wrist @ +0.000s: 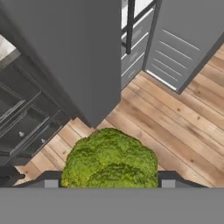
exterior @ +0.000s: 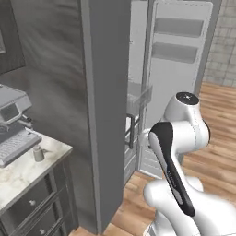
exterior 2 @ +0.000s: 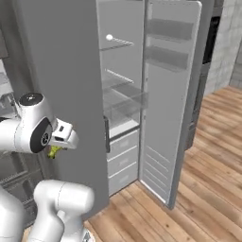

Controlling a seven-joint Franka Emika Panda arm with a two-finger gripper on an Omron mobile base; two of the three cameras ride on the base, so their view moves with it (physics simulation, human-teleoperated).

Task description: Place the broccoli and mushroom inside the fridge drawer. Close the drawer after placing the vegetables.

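**Broccoli gripped, carried above the floor beside the open fridge**

In the hand view the broccoli [wrist: 110, 159] sat between the two dark finger tips [wrist: 174, 178], its yellow-green crown spreading from one to the other; the gripper [wrist: 109, 180] was clamped on it. In the right base view a small yellow-green piece of the broccoli [exterior 2: 54, 151] showed under the white hand, just in front of the fridge's closed grey left door [exterior 2: 61, 71]. Directly beyond the floret in the hand view lay the wooden plank floor [wrist: 175, 127], well apart from it.

To the arm's left, in the left base view, stood a marble counter [exterior: 27, 168] with a small grey shaker [exterior: 38, 153] and a coffee machine [exterior: 11, 126] on it, and grey drawer fronts [exterior: 32, 203] below.

Farther on, the fridge's right door [exterior 2: 172, 94] stood wide open, with two shelves on its inner face. Inside, thin glass shelves [exterior 2: 118, 75] were stacked above the fridge drawer [exterior 2: 126, 106], a translucent bin that projected forward past the shelves over it. Below it came grey drawer fronts [exterior 2: 123, 160]; the closed left door had a dark vertical handle [exterior 2: 107, 134].

The mushroom could not be made out.
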